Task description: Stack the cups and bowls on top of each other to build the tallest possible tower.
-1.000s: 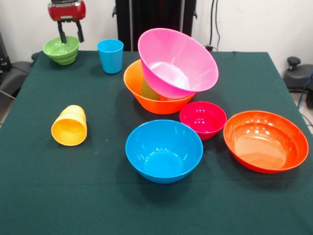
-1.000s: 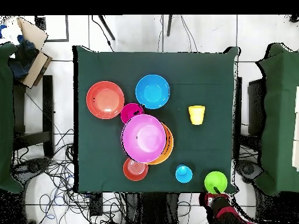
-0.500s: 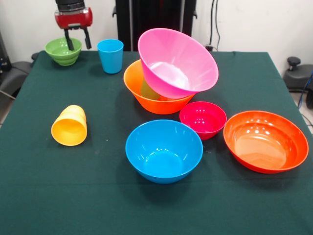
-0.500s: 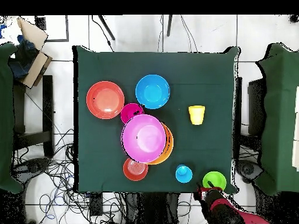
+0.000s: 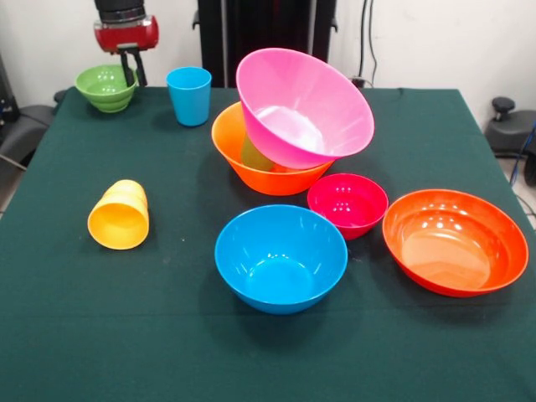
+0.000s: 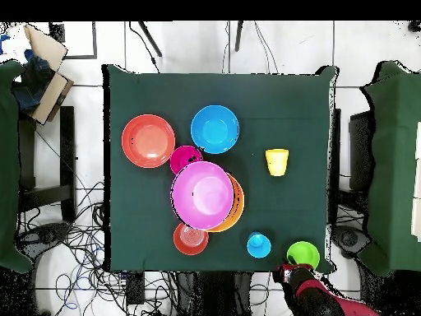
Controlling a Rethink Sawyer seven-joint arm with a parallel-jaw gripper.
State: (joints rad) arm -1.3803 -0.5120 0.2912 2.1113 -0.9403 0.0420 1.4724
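My gripper (image 5: 131, 74) (image 6: 285, 269) has its fingers close together at the right rim of the small green bowl (image 5: 104, 87) (image 6: 303, 253), at the table's corner. The blue cup (image 5: 188, 95) (image 6: 259, 244) stands upright beside it. The big pink bowl (image 5: 303, 105) (image 6: 201, 195) leans tilted inside the big orange bowl (image 5: 251, 167), with something greenish (image 5: 254, 156) under it. The yellow-orange cup (image 5: 119, 215) lies on its side. The medium blue bowl (image 5: 280, 257), small magenta bowl (image 5: 347, 203) and wide red-orange bowl (image 5: 455, 241) sit apart on the cloth.
A small orange-red bowl (image 6: 191, 239) sits beside the pink bowl near the robot's edge and is hidden in the front view. The green-clothed table (image 5: 100, 335) ends just behind the green bowl. Chairs and cables surround the table.
The fingers, spread wide earlier, have drawn together at the green bowl's right rim. The gripper shifted slightly towards the bowl. The other bowls and cups have not moved.
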